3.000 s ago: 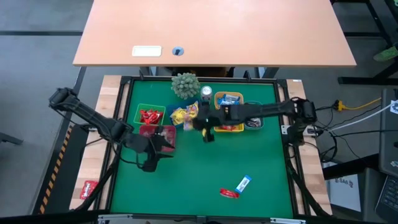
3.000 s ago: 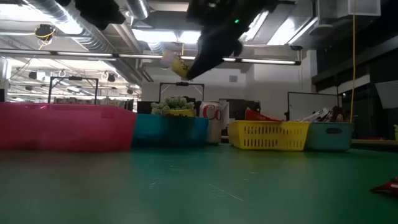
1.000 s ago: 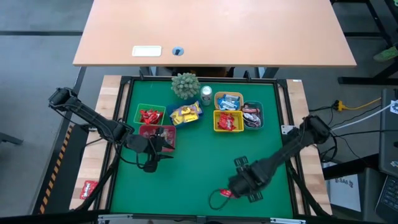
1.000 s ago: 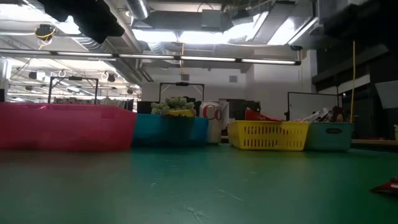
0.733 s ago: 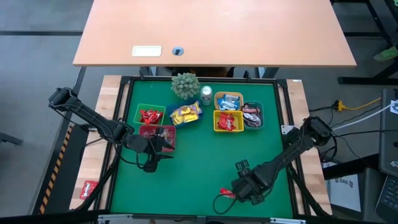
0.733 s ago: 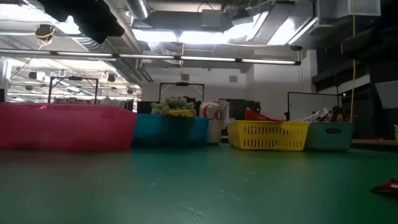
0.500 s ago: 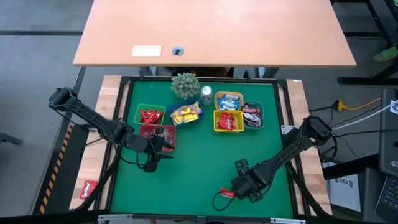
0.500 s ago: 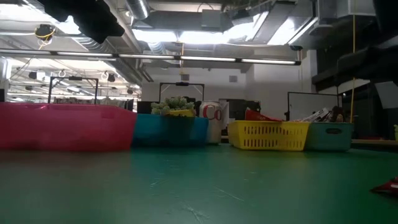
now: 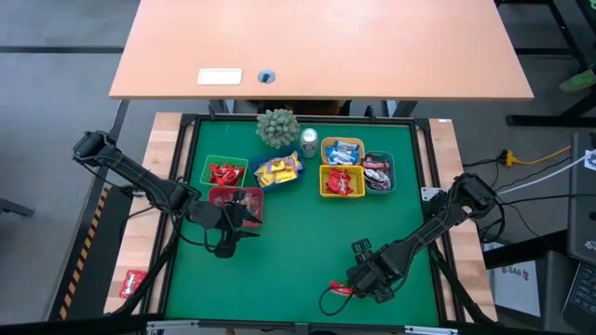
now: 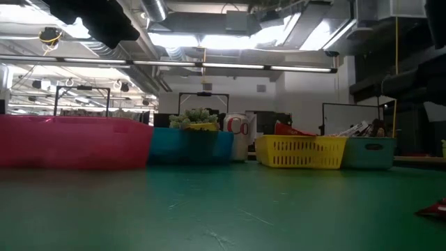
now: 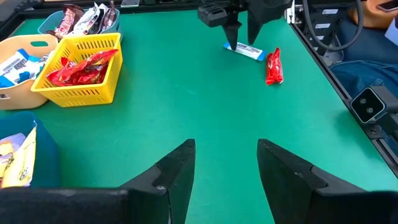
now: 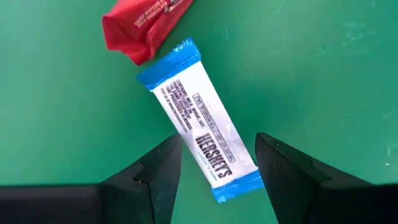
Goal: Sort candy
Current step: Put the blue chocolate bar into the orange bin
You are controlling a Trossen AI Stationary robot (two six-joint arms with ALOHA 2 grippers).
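Two candies lie flat on the green mat near the table's front edge: a blue-and-white one (image 12: 199, 127) and a red one (image 12: 140, 28). My right gripper (image 12: 217, 146) points straight down over the blue-and-white candy. It is open, with one finger on either side of the candy's one end, and I see no touch. The high view shows the right gripper (image 9: 365, 277) beside the red candy (image 9: 345, 289), and the blue-and-white candy is hidden beneath it. My left gripper (image 11: 227, 174) hangs open and holds nothing, next to the pink bin (image 9: 237, 200).
Small bins of sorted candy stand in a row at the back: green (image 9: 223, 172), blue with yellow candy (image 9: 277, 170), a yellow basket (image 9: 342, 181), tan (image 9: 343, 149) and light blue (image 9: 379, 173). A small plant (image 9: 277, 127) and a can (image 9: 308, 140) stand behind them. Bare green mat lies in between.
My right gripper has come down over the blue-and-white candy near the table's front edge, its jaws still apart. Both candies lie where they were.
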